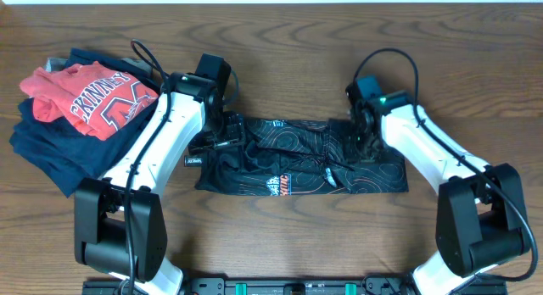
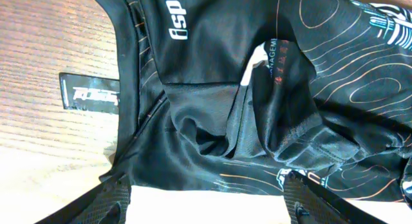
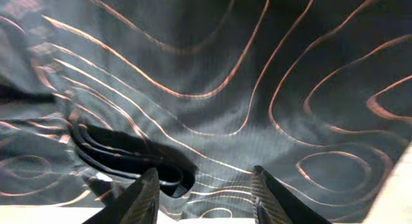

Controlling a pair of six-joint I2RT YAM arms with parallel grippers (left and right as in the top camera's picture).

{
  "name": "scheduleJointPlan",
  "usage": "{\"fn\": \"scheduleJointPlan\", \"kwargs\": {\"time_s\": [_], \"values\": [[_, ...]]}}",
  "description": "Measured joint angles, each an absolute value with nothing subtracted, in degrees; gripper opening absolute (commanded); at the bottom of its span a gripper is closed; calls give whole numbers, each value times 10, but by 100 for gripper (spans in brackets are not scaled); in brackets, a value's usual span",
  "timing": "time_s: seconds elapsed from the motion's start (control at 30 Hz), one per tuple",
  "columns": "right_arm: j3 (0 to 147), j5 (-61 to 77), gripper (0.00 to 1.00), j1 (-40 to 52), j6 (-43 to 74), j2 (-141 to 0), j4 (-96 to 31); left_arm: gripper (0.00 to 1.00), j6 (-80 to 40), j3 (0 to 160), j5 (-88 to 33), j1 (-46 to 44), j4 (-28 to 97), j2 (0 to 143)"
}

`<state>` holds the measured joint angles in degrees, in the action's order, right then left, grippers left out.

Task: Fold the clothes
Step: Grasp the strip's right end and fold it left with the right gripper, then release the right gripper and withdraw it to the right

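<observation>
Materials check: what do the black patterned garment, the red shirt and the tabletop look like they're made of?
Black garment: thin synthetic knit, likely polyester; it has a slight sheen, printed orange contour lines and limp, fine folds in the wrist views.
Red shirt: matte and softer-looking, probably cotton jersey, with white block lettering.
Table: brown wood grain, smooth; could be veneer or laminate.

We reach both arms in from the near edge of the table (image 1: 297, 236), forearms slanting inward. Our left claw (image 1: 222, 132) points down, fingers (image 2: 112, 199) spread wide. Our right claw (image 1: 365, 136) hangs likewise, fingers (image 3: 145, 195) parted, clamping nothing.
</observation>
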<state>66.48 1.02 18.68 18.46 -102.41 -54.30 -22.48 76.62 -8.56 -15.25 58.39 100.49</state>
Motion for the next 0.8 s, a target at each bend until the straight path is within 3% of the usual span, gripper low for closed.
{"fn": "scheduleJointPlan", "kwargs": {"time_s": [0.17, 0.53, 0.8], "values": [[618, 48, 43, 201, 171, -1024, -506, 77, -225, 766, -85, -152, 584, 1005], [610, 314, 43, 234, -28, -1024, -512, 77, -225, 766, -85, -152, 587, 1005], [620, 243, 45, 234, -9, -1022, -536, 90, -224, 766, -59, -152, 599, 1005]]}}
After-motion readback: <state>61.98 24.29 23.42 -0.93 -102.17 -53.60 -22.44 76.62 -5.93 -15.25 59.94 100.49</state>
